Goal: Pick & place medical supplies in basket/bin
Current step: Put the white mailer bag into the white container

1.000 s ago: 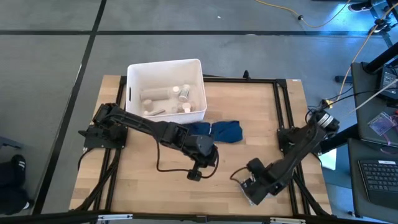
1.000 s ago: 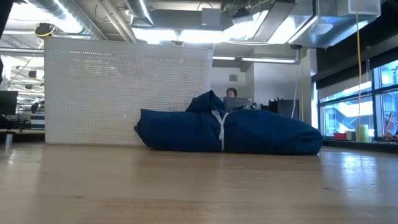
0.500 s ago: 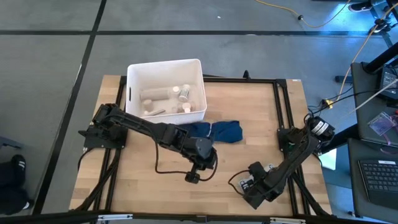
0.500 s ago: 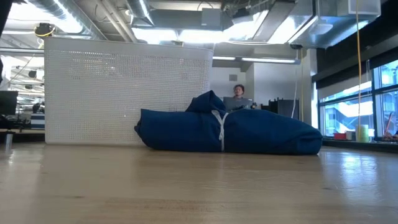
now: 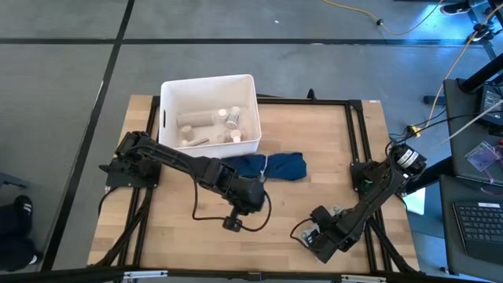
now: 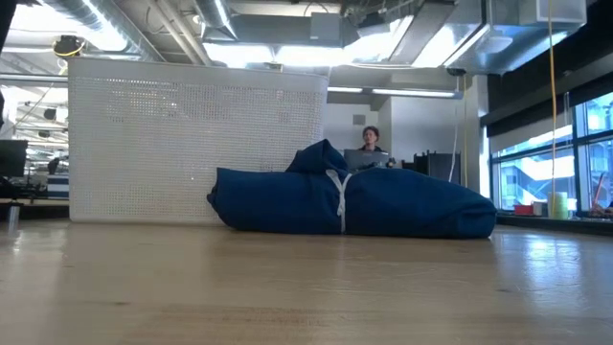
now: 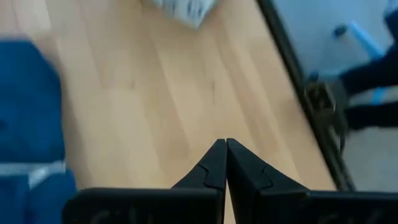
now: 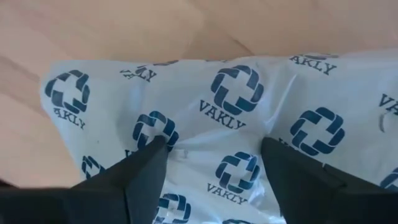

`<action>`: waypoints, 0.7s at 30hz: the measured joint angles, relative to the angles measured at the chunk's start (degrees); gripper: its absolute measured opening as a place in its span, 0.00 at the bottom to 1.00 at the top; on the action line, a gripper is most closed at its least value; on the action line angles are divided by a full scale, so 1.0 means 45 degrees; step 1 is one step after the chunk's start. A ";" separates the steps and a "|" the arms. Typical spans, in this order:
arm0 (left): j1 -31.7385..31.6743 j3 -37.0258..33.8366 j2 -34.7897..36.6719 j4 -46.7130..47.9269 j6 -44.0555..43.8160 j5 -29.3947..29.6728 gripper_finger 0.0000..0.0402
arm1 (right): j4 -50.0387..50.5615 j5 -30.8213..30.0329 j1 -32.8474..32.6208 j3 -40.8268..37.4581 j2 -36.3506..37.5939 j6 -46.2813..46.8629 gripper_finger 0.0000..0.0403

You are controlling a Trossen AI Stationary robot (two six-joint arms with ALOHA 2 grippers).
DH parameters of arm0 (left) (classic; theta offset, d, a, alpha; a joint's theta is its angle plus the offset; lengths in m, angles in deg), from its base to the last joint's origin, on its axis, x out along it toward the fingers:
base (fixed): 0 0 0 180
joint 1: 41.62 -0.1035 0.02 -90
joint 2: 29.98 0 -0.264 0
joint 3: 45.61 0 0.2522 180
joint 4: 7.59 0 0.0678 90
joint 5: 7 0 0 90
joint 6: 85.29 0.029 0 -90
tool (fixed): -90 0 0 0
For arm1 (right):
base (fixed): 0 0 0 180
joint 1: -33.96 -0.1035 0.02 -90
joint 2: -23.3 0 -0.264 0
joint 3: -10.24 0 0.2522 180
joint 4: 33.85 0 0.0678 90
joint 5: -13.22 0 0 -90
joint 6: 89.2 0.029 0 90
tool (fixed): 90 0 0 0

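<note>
A white packet printed with blue crosses (image 8: pixel 249 106) lies flat on the wood near the table's near right corner (image 5: pixel 310 233). It also shows far off in the left wrist view (image 7: pixel 180 9). My right gripper (image 8: pixel 211 149) is open and points down over it, one finger on each side of its middle (image 5: pixel 319 236). My left gripper (image 7: pixel 225 144) is shut and holds nothing; it hovers over bare wood near the table's middle (image 5: pixel 245 200). The white bin (image 5: pixel 208 86) stands at the far left with vials and rolls inside. My right gripper comes from above with its open fingertips (image 8: pixel 155 149) down at the packet's printed top face (image 8: pixel 186 152). The packet lies flat on the table. Whether the tips touch it, I cannot tell.
A dark blue cloth (image 5: pixel 271 166) lies bunched just in front of the bin, and it shows in the low view (image 6: pixel 350 201) against the bin's perforated wall (image 6: pixel 192 144). A black frame rail (image 5: pixel 357 141) runs along the right side. A person sits in the room behind.
My left gripper has drifted toward the table's left and a little toward the near edge, staying shut. My right arm has shifted slightly over the packet at the near right corner.
</note>
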 joint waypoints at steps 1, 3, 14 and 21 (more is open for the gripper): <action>-0.0040 0.0000 0.0043 0.0439 -0.0018 -0.0011 0.01 | -0.0023 -0.0005 0.0100 0.0000 0.0000 -0.0514 0.65; -0.0068 0.0000 0.0169 0.1537 -0.0408 0.0091 0.00 | -0.0066 -0.0003 0.0372 0.0000 0.0000 -0.1605 0.65; 0.0115 0.0000 0.0207 0.3026 -0.3769 0.0230 0.00 | -0.1914 -0.0873 0.3111 -0.0024 -0.0028 -1.2018 0.65; 0.0269 0.0000 0.0207 0.3033 -0.6193 0.0283 0.01 | -0.4624 -0.1174 0.4792 -0.0087 -0.0131 -1.7365 0.65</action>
